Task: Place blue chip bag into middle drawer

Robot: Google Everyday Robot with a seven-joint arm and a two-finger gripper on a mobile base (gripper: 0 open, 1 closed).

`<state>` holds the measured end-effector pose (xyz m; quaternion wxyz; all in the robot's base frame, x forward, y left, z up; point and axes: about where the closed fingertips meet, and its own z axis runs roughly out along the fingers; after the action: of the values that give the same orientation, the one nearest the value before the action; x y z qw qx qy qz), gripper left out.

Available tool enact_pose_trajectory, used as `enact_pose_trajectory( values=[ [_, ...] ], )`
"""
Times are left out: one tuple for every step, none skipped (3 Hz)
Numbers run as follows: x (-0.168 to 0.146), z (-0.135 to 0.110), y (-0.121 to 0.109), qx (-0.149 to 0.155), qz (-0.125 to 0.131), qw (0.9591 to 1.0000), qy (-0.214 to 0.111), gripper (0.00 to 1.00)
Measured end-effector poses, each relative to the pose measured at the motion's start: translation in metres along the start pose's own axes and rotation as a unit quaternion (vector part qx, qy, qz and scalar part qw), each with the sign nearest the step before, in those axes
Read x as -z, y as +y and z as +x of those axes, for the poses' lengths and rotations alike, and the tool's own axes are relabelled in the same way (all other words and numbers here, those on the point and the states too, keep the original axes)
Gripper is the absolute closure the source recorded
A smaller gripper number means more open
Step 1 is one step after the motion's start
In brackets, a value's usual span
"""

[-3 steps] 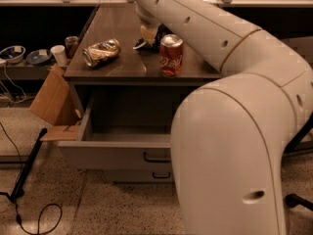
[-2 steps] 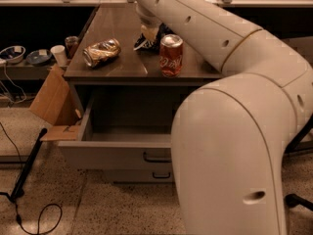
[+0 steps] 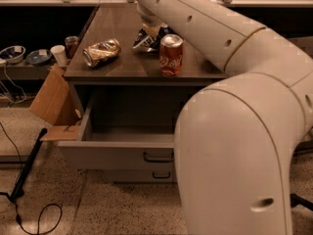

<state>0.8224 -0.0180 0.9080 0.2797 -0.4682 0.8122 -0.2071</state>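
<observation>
Counting outward from the one red soda can point(image 3: 171, 55), you had one blue chip bag point(image 3: 143, 39) just behind and left of it, under the gripper point(image 3: 150, 29), grip state indeterminable. One crushed gold can point(image 3: 101, 52) lay farther left, and one middle drawer point(image 3: 112, 155) stood open below.

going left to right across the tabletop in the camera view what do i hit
crushed can → blue chip bag, with the gripper right over it → red can
</observation>
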Motion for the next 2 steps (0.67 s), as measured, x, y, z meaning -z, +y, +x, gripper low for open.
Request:
enact_pose_trajectory(
  values=[
    [0.013, 0.002, -0.011, -0.008, 0.033, 0.9994, 0.005, 1.00],
    [0.030, 0.004, -0.025, -0.028, 0.074, 0.9968, 0.005, 1.00]
  ],
)
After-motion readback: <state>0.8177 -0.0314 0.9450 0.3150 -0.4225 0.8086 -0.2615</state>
